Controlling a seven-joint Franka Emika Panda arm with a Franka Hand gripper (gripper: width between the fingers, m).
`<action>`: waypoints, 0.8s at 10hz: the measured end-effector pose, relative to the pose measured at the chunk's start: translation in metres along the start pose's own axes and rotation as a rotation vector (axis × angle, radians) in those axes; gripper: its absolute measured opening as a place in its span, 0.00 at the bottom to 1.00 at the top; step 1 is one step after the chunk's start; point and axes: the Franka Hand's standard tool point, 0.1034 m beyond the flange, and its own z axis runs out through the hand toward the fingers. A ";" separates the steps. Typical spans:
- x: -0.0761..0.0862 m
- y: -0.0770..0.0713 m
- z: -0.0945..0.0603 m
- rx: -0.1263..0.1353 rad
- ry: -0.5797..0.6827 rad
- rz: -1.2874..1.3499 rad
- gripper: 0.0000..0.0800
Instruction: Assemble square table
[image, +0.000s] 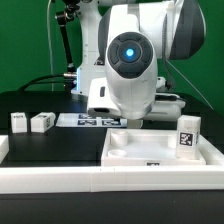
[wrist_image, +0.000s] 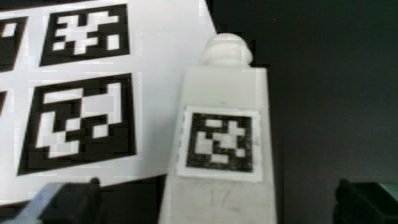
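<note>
The white square top with its raised rim lies at the front right of the exterior view. One leg block stands on its right side, with a tag facing the camera. Two more leg blocks lie at the left. In the wrist view a fourth leg lies on the black table, tag up, its peg end pointing away. My gripper is open and straddles this leg's near end. One dark finger is on each side, with a gap to the leg. In the exterior view my gripper is low behind the top, and that leg is hidden.
The marker board lies beside the lying leg, and also shows in the exterior view. A long white rail borders the front. The arm's base and cables stand at the back.
</note>
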 end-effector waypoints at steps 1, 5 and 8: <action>0.000 0.000 0.000 0.000 0.000 0.000 0.65; 0.000 0.000 -0.001 0.000 0.001 0.000 0.36; 0.000 0.001 -0.003 0.003 0.003 -0.001 0.36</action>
